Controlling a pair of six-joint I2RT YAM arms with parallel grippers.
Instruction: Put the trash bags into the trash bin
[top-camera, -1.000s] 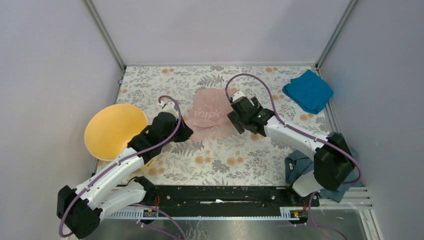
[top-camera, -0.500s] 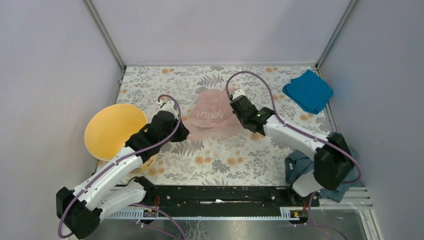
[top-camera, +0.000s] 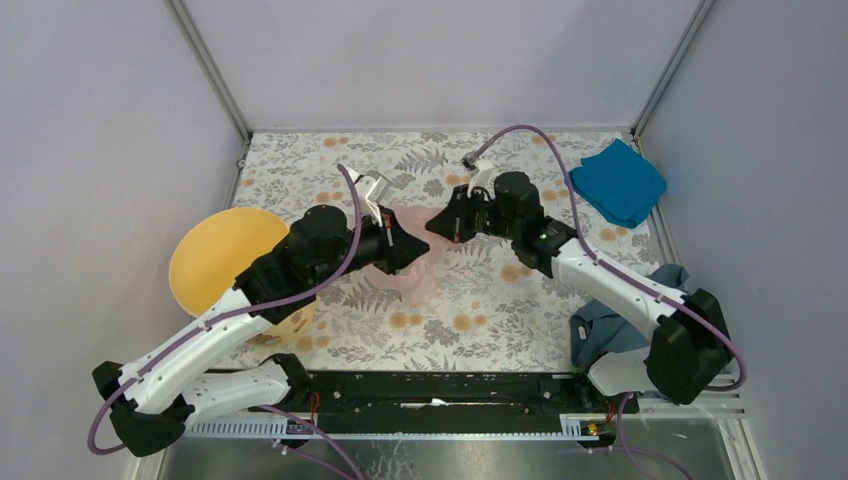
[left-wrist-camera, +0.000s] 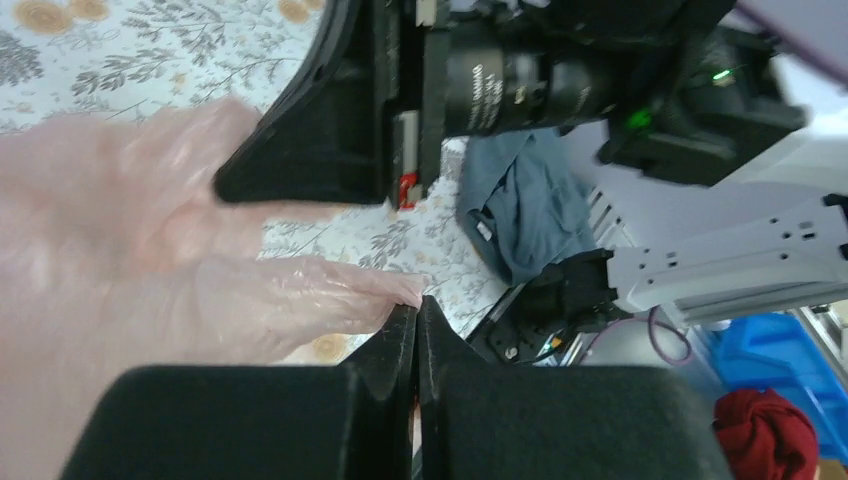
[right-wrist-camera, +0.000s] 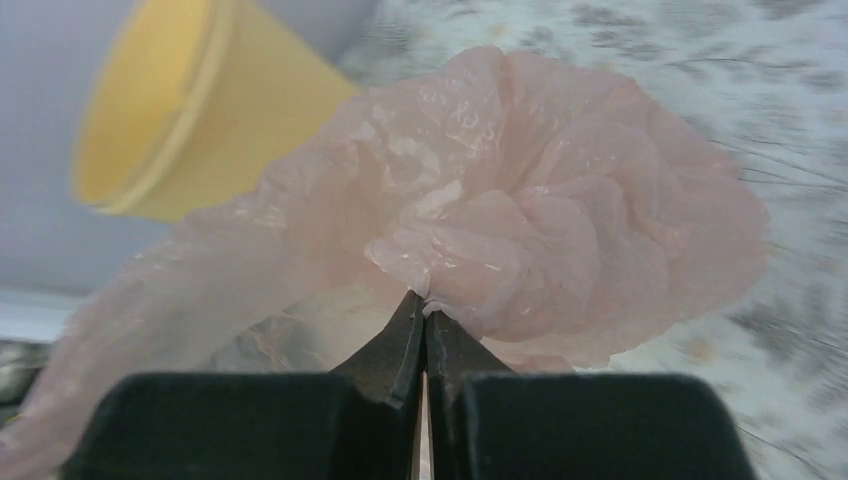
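Left hand and right hand each pinch the pink trash bag, bunched between them over the tabletop. Grasping looks done; the next move is likely the right hand opening and letting go of the bag.

We see the bag no longer spread flat on the table: it is now bunched into a wad and lifted between the two grippers. The right gripper, wide open at the bag's right edge a second ago, is now pinched shut on the film. Both arms have risen and drawn in toward each other. The left gripper sits farther right, and its arm now crosses the bin's right rim.
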